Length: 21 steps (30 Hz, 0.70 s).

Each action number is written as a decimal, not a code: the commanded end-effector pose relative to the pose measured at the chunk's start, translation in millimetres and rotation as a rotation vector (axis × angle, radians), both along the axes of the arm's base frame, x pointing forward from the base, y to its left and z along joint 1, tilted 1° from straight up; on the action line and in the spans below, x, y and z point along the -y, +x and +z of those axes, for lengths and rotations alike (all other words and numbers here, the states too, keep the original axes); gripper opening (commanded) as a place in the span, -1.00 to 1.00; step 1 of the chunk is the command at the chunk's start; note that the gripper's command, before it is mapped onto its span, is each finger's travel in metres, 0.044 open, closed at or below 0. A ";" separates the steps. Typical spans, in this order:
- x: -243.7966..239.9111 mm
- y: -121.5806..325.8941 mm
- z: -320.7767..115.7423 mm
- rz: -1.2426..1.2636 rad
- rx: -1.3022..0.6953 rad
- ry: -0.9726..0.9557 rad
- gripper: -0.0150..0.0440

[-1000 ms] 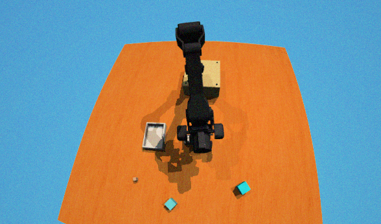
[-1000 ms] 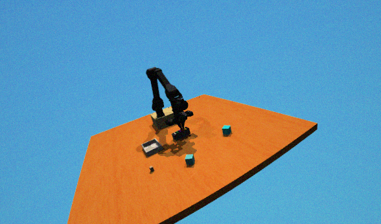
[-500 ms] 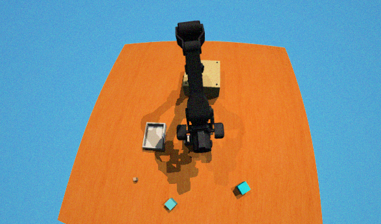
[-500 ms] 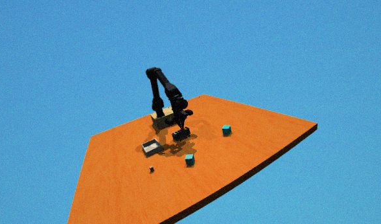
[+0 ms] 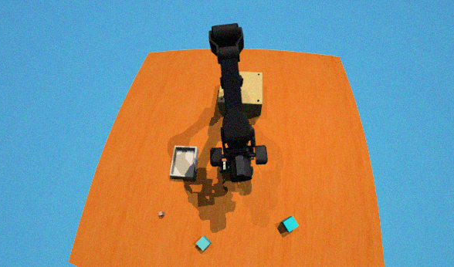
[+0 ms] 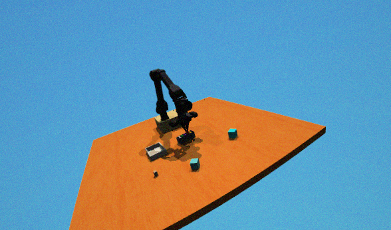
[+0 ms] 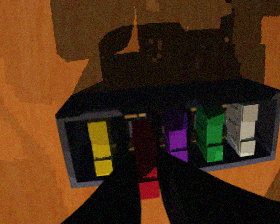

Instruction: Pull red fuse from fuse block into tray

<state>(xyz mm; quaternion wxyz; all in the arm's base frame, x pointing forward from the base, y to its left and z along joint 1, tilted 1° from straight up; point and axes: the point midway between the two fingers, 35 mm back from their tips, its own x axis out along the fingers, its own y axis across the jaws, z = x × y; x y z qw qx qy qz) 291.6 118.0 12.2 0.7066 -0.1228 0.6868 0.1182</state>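
Wrist view: claw (image 7: 149, 176) clamped narrow on red fuse (image 7: 149, 185), drawn up from block (image 7: 78, 119) directly below. Yellow fuse (image 7: 99, 148) just left of fingers, purple fuse (image 7: 177, 139) just right. Any tilt or sideways drift while lifting likely to brush those neighbours; weak grip could slip. Tray (image 5: 184, 162) well apart.

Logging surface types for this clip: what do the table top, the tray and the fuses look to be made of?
Table top: looks like orange wood, matte, with faint grain streaks. Tray: grey, probably plastic or metal; flat, dull walls leave it open. Red fuse, pinched in the gripper, and its yellow, purple, green and white neighbours: likely opaque coloured plastic.
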 end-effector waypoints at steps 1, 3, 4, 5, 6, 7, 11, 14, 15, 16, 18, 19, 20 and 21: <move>-0.6 0.8 4.1 0.000 0.005 0.004 -0.49; -0.6 0.7 5.1 0.000 0.005 0.005 -0.49; -0.6 0.7 5.6 0.000 0.005 0.005 -0.49; -0.6 0.7 6.1 0.000 0.005 0.005 -0.49; -0.6 0.6 6.6 0.000 0.005 0.005 -0.49; -0.6 0.6 7.1 0.000 0.005 0.005 -0.49; -0.5 0.4 9.1 0.000 0.005 0.005 -0.49; -0.5 0.3 10.6 0.000 0.005 0.005 -0.49; -0.5 0.3 11.1 0.000 0.005 0.005 -0.49; -0.5 0.2 11.6 0.000 0.005 0.005 -0.49; -0.5 0.1 12.5 0.000 0.005 0.005 -0.49; -0.5 0.1 13.0 0.000 0.005 0.005 -0.49; -0.5 0.1 13.4 0.000 0.004 0.005 -0.49; -0.5 0.0 13.9 0.000 0.004 0.005 -0.49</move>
